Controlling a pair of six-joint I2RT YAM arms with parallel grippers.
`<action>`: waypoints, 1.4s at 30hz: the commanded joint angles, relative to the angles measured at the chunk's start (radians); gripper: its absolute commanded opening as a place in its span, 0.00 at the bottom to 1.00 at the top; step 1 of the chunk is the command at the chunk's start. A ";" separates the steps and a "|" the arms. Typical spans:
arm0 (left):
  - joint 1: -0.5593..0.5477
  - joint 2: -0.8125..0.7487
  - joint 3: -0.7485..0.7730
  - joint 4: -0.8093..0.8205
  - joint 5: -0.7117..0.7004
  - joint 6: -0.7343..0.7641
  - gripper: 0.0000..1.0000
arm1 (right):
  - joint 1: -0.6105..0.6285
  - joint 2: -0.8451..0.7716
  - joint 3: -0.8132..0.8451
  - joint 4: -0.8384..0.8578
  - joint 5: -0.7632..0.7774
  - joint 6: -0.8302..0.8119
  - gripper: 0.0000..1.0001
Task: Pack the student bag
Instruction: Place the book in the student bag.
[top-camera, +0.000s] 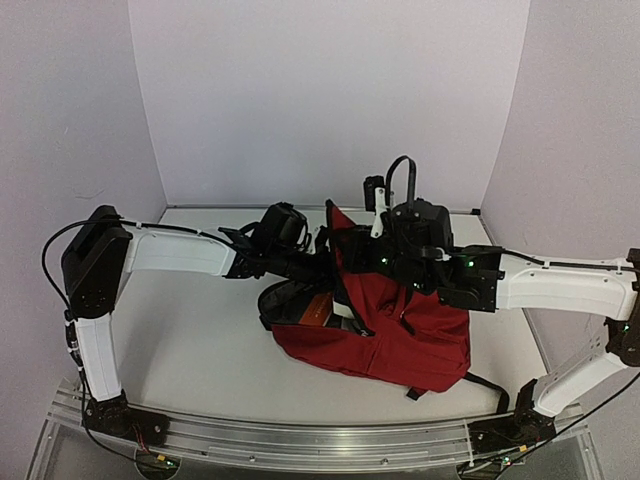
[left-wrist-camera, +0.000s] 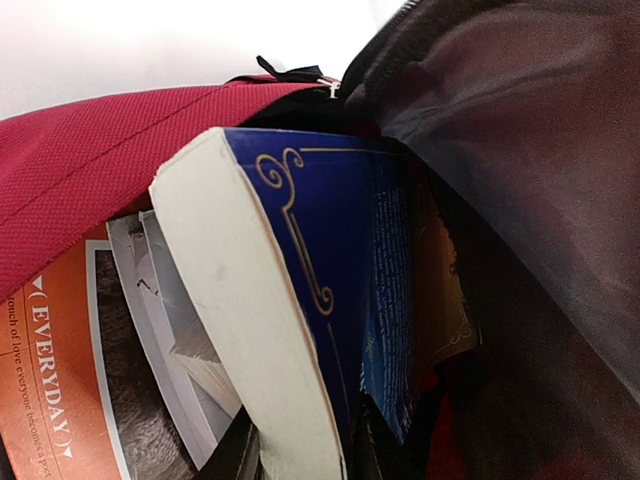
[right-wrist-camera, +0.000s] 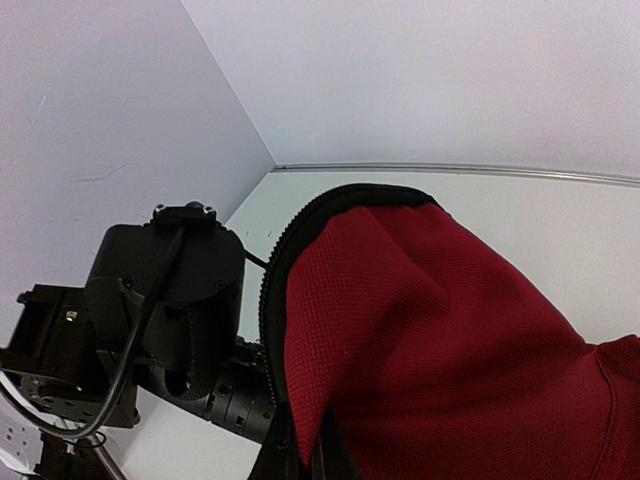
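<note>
Pale lilac walls are boxing in a white tabletop (top-camera: 200, 340), and on the left the left gripper (left-wrist-camera: 300, 452) is pinching a thick blue softcover book with cream page edges (left-wrist-camera: 340, 270), dark fingers pressing on either cover while the book is sitting partway through the opening. Just beside it, an orange-covered magazine reading EVERYDAY (left-wrist-camera: 60, 370) is already lying inside, so I'm calling the packing well under way: several items in, one going in, zipping not yet done. Right of centre, the large dark red fabric student bag (top-camera: 410, 330) is lying on the table, its mouth facing left and toward the far wall, its long axis running far-left to near-right, with a black strap (top-camera: 482, 385) trailing at the near-right end. On the right, the right gripper (right-wrist-camera: 308, 462) is looking clamped on the zipper-edged flap, holding it up and open.
</note>
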 joint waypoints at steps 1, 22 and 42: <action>-0.046 0.002 0.030 0.018 -0.039 0.042 0.20 | 0.016 -0.036 0.066 0.162 -0.007 -0.007 0.25; -0.008 -0.361 -0.300 -0.146 -0.211 0.188 0.84 | -0.124 -0.177 0.020 -0.654 0.336 0.277 0.98; -0.164 -0.289 -0.421 0.264 0.001 0.202 0.52 | -0.128 -0.099 -0.059 -0.669 0.271 0.340 0.45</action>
